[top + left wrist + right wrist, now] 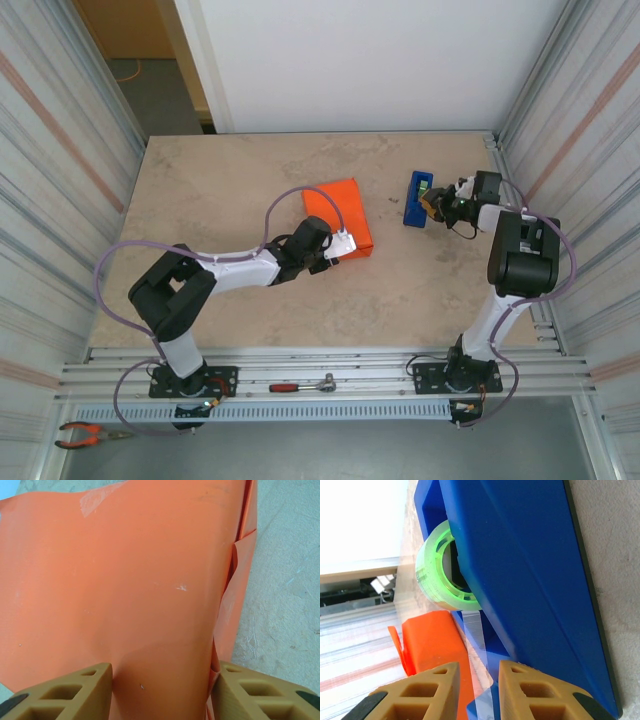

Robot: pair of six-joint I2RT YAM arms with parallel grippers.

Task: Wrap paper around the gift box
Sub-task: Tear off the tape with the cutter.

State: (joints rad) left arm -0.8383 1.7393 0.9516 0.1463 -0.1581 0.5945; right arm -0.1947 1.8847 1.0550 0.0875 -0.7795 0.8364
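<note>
The gift box (338, 215), in orange paper (125, 580), sits between the left fingers (65, 690).
The left gripper (340, 245) straddles its near edge, half-spread, grip unclear; right of the box, the right gripper (479, 672) is narrowly parted around a strip (475, 630) from the blue tape dispenser (417, 198).

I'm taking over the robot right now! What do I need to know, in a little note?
Left gripper: jaws apart at the box's near end, orange between them; grip unclear.
Right gripper: jaws narrowly open around the tape strip from the dispenser, not yet pinching.
Places: box in the middle, dispenser apart to its right.
Done: paper covers the box.
Left: one side's folds gape; probably pull tape and stick them down.
</note>
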